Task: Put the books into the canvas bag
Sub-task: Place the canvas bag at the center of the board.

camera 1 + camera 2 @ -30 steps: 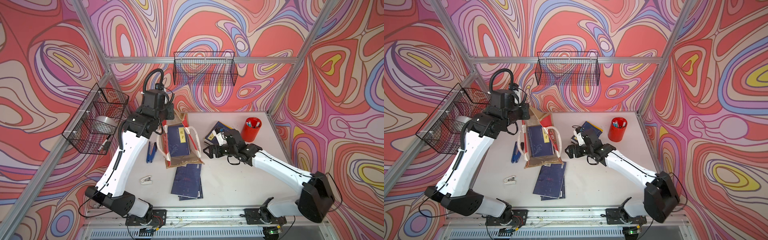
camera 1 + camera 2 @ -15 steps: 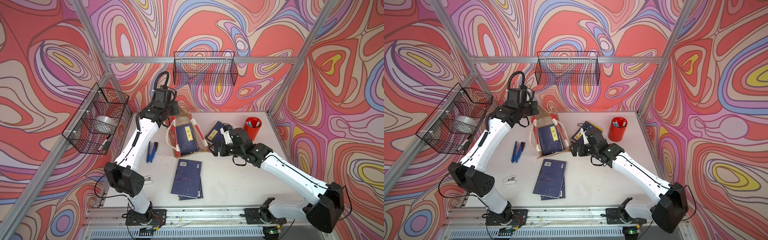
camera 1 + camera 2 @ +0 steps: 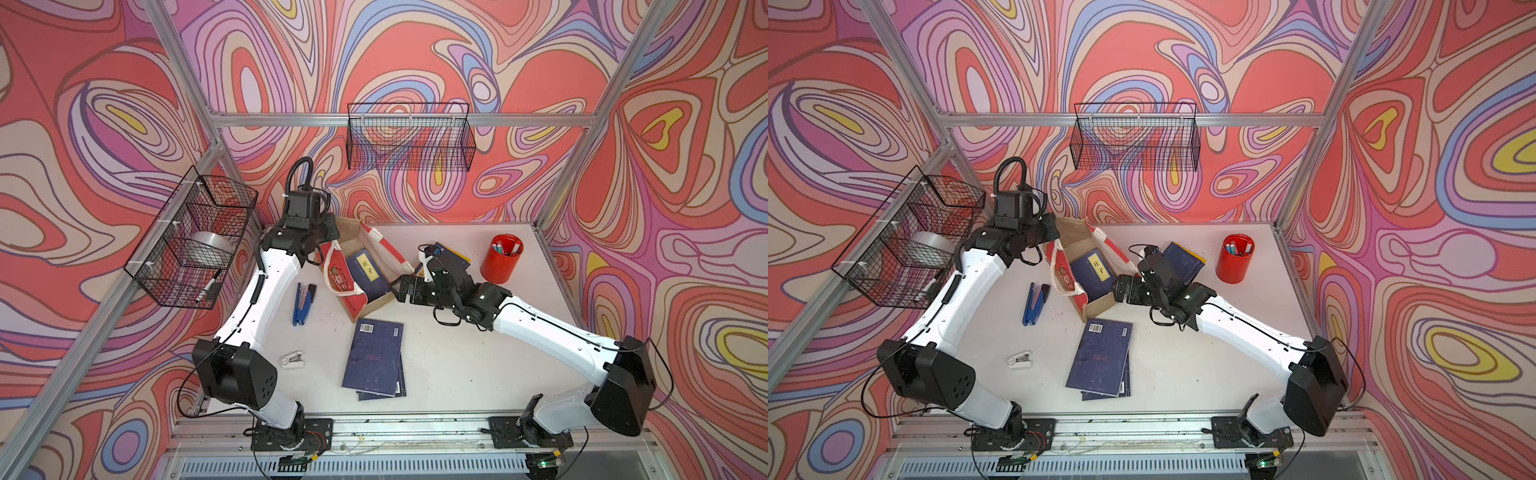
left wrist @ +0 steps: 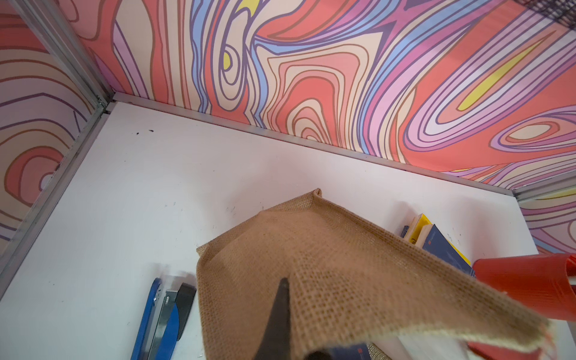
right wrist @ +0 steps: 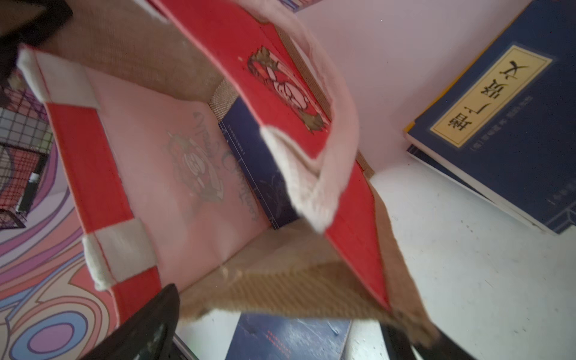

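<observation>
While the left gripper (image 3: 326,245) has its jaws pressed together on the jute wall of the canvas bag (image 3: 338,276), the bag leans tipped from that pinch. Its open mouth is turned up and toward the right gripper (image 3: 402,289). In the left wrist view the bag (image 4: 311,265) lies draped against the one dark finger (image 4: 277,314) that shows.

The right gripper's jaws stand spread wide at the opposite end of the bag. In the right wrist view the bag's jute end wall (image 5: 280,274) runs across the gap between the two fingertips (image 5: 149,321). Whether either pad touches it cannot be told.

Straight ahead of the right jaws, inside the bag, lies one navy book (image 3: 368,276) (image 3: 1092,270), its yellow title label facing up in both top views. A stack of books (image 3: 374,357) lies flat on the white table (image 3: 457,374) close by the right jaws, barcode side up, well apart from the left jaws. More books (image 3: 453,255) lie overlapped on the other side of the right jaws, between them and a red pen cup (image 3: 500,257).

A blue stapler (image 3: 302,303) lies near the left jaws, just beside the bag. A small white stapler (image 3: 291,359) lies well apart from both pairs of jaws.
</observation>
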`<state>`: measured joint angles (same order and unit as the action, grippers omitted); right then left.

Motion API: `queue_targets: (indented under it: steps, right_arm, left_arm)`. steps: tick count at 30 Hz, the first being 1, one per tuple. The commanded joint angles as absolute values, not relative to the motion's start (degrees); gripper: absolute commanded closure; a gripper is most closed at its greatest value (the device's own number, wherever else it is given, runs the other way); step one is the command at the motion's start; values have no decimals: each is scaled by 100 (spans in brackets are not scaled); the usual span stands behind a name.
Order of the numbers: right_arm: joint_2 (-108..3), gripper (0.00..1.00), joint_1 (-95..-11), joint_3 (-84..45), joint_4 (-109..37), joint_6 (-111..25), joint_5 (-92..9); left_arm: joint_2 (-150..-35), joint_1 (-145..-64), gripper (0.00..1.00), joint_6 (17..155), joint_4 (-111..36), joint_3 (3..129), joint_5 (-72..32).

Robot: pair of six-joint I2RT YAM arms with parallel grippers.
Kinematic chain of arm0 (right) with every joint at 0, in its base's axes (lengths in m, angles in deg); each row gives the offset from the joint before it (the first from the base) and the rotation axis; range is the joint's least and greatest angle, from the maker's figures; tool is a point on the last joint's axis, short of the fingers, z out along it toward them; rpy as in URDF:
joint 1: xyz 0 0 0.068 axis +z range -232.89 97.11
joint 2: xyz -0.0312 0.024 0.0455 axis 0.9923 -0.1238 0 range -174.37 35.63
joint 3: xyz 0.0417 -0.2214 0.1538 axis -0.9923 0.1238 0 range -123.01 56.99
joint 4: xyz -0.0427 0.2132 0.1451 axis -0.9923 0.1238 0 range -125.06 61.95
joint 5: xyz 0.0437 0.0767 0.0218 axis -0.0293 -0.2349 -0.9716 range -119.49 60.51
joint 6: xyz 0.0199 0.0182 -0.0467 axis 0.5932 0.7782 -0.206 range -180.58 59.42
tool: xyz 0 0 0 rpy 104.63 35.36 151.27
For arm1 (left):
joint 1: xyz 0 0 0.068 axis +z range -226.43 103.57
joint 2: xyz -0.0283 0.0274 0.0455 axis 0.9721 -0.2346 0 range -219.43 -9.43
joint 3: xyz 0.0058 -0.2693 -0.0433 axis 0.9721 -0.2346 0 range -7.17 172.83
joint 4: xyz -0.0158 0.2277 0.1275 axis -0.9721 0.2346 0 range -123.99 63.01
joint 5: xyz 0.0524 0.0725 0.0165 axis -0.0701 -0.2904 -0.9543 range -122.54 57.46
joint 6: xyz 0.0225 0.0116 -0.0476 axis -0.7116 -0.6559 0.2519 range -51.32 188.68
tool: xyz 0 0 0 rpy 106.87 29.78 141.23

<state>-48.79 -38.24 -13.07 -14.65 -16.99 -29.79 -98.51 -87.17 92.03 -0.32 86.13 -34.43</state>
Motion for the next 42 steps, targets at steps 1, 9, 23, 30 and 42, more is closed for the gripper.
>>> queue_targets:
  steps: [1,9,23,30,42]
  right_arm:
    - [-5268,2,-3831,-1663,-1879,-1265,-2718]
    - [-5893,3,-3639,-2369,-1023,-902,-1592]
    - [-5973,79,-3507,-2734,-848,-1070,-1445]
    - [-5930,100,-4147,-2950,-672,-1682,-1592]
    - [-6555,97,-5070,-4114,65,-2855,-3129]
  left_arm:
    - [-9555,-8596,100,9328,-370,8413,-3175]
    - [-9295,-8469,100,9443,-565,8041,-2920]
    - [-9323,-8302,100,9569,-677,8081,-2541]
    - [-9192,-8293,100,9573,-510,8032,-2155]
    - [-8216,-8293,100,9670,164,6919,-1710]
